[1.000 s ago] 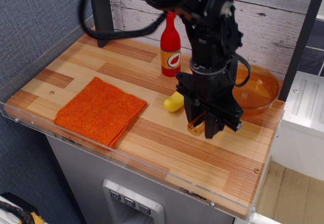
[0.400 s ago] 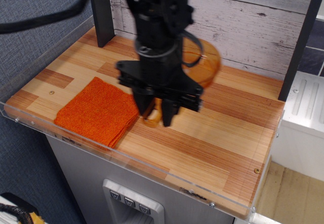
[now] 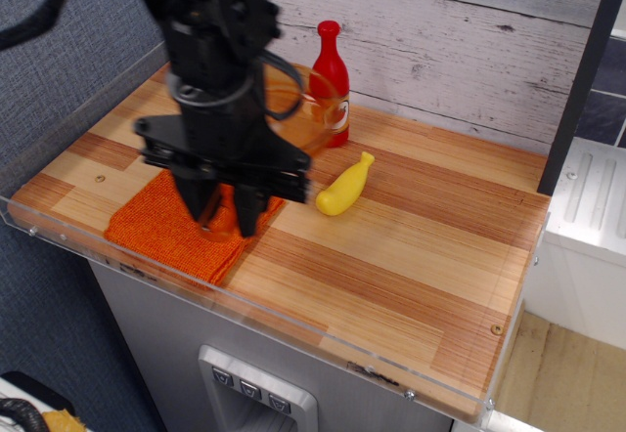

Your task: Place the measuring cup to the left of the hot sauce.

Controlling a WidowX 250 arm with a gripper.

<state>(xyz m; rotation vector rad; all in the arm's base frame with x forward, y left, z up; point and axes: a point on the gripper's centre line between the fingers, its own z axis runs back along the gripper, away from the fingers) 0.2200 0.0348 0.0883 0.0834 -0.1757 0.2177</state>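
Observation:
The hot sauce (image 3: 332, 82) is a red bottle with an orange label, upright at the back of the wooden counter. The measuring cup (image 3: 299, 109), a translucent amber bowl, is held in the air just left of the bottle, partly in front of it. My black gripper (image 3: 223, 222) points down over the orange cloth and is shut on the cup's handle, whose amber end shows between the fingers. The arm hides most of the cup's handle and the left part of its bowl.
A folded orange cloth (image 3: 156, 223) lies at the front left, under the gripper. A yellow banana-shaped object (image 3: 344, 187) lies mid-counter, right of the gripper. A clear plastic rim (image 3: 293, 329) runs along the counter's front edge. A dark post (image 3: 584, 70) stands at the right.
My gripper has carried the measuring cup from the right end of the counter leftward across it, past the banana and bottle, to the left side over the cloth.

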